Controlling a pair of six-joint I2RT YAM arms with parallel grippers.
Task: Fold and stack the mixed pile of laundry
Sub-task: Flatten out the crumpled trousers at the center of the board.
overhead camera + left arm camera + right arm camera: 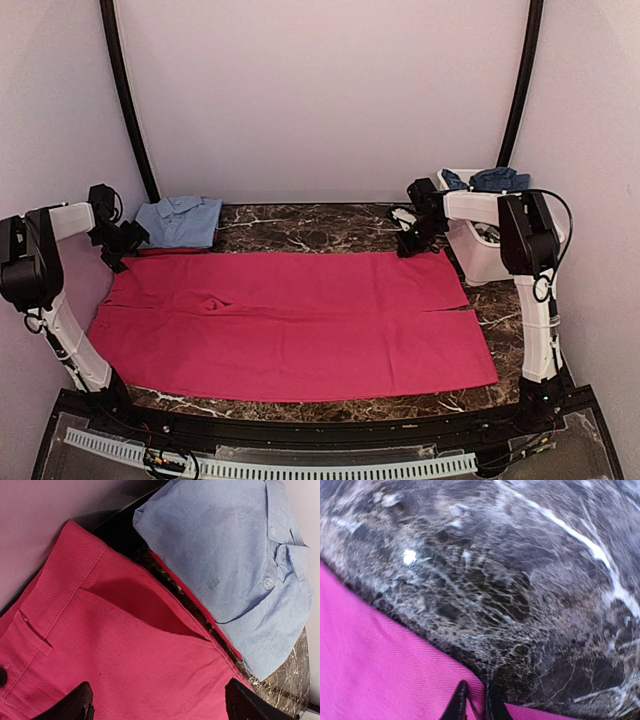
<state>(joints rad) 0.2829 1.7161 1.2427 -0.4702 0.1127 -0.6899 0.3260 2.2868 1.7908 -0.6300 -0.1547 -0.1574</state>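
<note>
A large magenta-pink garment (290, 320), a pair of trousers, lies spread flat across the dark marble table (300, 228). My left gripper (122, 243) hovers over its far-left waistband corner. In the left wrist view this gripper (160, 702) is open, with pink cloth (125, 670) below the wide-set fingers (80, 705). My right gripper (408, 246) sits at the garment's far-right corner. In the right wrist view it (475, 702) is shut on the edge of the pink cloth (380, 670). A folded light blue shirt (180, 221) (225, 560) rests at the back left.
A white plastic tub (478, 255) stands at the right edge of the table, with a dark navy-blue garment (495, 180) draped over its far rim. Pale walls close in the back and both sides. Bare marble (520, 580) shows beyond the pink hem.
</note>
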